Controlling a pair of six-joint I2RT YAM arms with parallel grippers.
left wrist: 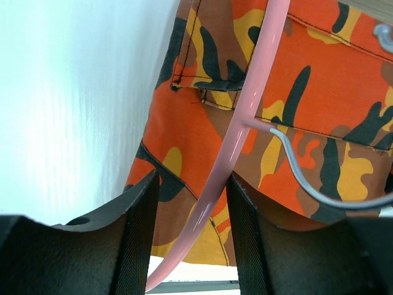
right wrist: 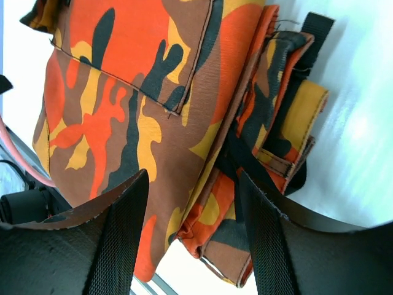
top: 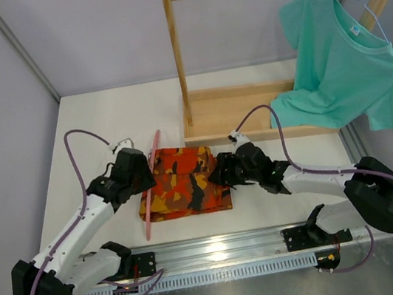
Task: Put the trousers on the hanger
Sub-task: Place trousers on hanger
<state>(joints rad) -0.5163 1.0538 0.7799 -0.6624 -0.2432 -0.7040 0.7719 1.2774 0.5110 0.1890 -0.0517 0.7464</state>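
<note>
Below, the left tool (left wrist: pixel 191 184) stands spread, one finger (left wrist: pixel 138 233) on each side of the hanger (left wrist: pixel 247 104) and not pinching it. Cloth shows in the gap between the pink bar and the finger on the left of the wrist view. The hanger's hook (left wrist: pixel 299 177) curves off over the trousers (left wrist: pixel 319 80). From above, the hanger lies along the left edge of the folded trousers, with both ends reaching past the cloth onto the bench (top: pixel 103 125).

The right tool (right wrist: pixel 193 184) is spread too, low over the right edge of the trousers. Folded layers and a black strap show between its fingers (right wrist: pixel 120 233), and nothing is gripped.

The trousers lie flat on the bench between the two tools. Behind them stands a wooden rack (top: pixel 177 60), with a teal T-shirt (top: pixel 340 65) hanging from its rail on the right.
</note>
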